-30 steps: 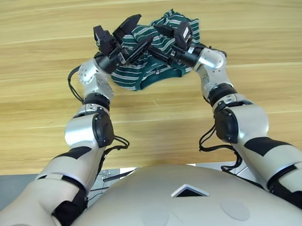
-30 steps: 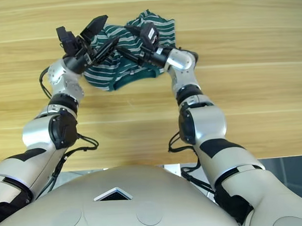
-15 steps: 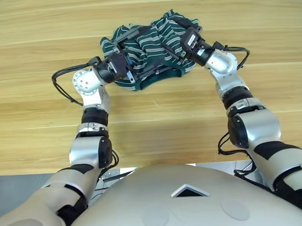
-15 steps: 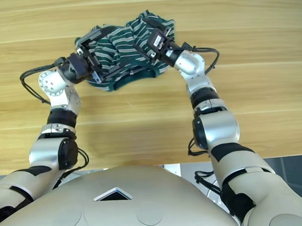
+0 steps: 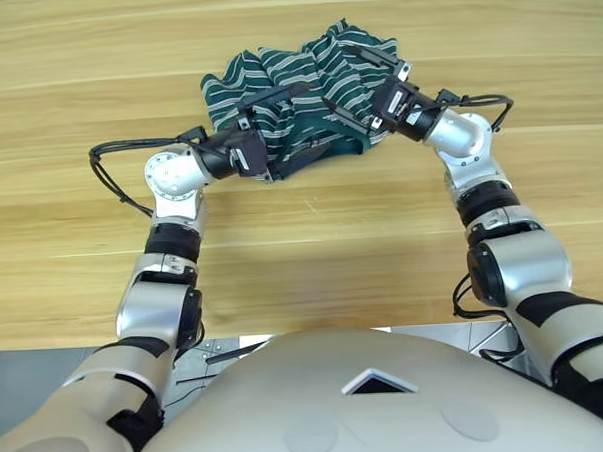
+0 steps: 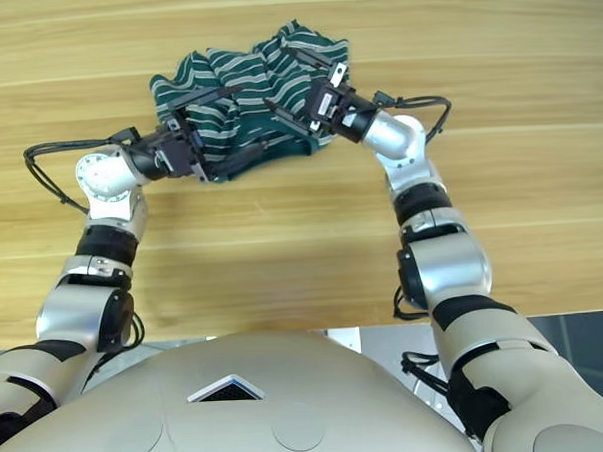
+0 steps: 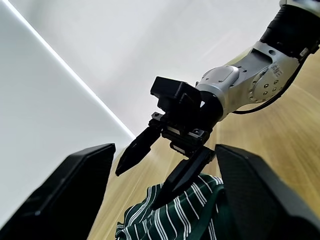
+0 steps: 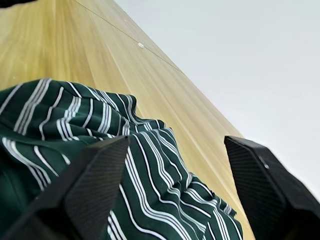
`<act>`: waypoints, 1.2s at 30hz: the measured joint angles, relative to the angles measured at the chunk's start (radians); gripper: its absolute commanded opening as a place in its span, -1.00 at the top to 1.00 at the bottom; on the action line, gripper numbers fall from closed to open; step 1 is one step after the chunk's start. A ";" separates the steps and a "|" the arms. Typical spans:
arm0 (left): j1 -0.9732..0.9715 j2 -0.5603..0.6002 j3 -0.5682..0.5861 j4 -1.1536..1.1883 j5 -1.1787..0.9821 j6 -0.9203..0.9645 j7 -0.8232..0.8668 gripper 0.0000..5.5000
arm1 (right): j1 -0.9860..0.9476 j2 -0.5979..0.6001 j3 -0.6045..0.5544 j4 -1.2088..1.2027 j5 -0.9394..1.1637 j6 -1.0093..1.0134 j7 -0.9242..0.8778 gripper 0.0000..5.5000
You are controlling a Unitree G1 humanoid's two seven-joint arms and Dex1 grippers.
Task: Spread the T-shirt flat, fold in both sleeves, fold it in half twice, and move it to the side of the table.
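A dark green T-shirt (image 5: 297,78) with white stripes lies crumpled at the far middle of the wooden table (image 5: 312,246). My left gripper (image 5: 312,115) comes at its near left side, open, its thin fingers spread over the cloth. My right gripper (image 5: 337,76) comes from the right, also open, with its fingers over the shirt's right half. In the left wrist view, my left fingers (image 7: 75,200) frame the shirt (image 7: 180,217) and the open right gripper (image 7: 150,172) beyond it. Striped cloth (image 8: 150,185) lies between my right fingers (image 8: 95,195). Neither gripper holds the fabric.
Bare wood stretches to the left, right and near side of the shirt. The table's near edge (image 5: 316,330) runs just in front of my body.
Both grippers have shifted a little but stay above the shirt. The wrists have moved apart and the elbows swung outward. The shirt's left part now lies uncovered.
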 measured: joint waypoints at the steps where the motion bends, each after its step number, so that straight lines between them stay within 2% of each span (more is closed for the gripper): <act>1: 0.002 0.004 -0.012 -0.006 -0.006 0.000 0.001 -0.35 | 0.004 0.000 0.008 -0.005 0.002 -0.004 0.011 -0.28; 23: 0.032 0.073 -0.086 -0.046 -0.033 0.000 0.057 -0.35 | 0.072 -0.019 0.051 -0.113 0.043 -0.030 0.038 -0.28; 31: 0.141 0.268 -0.150 -0.191 0.015 0.003 0.027 -0.35 | 0.197 -0.182 0.114 -0.261 0.133 -0.065 0.231 -0.28; 36: 0.130 0.345 -0.131 -0.182 0.186 0.013 0.115 -0.35 | 0.192 -0.264 0.117 -0.213 -0.007 -0.054 0.155 -0.28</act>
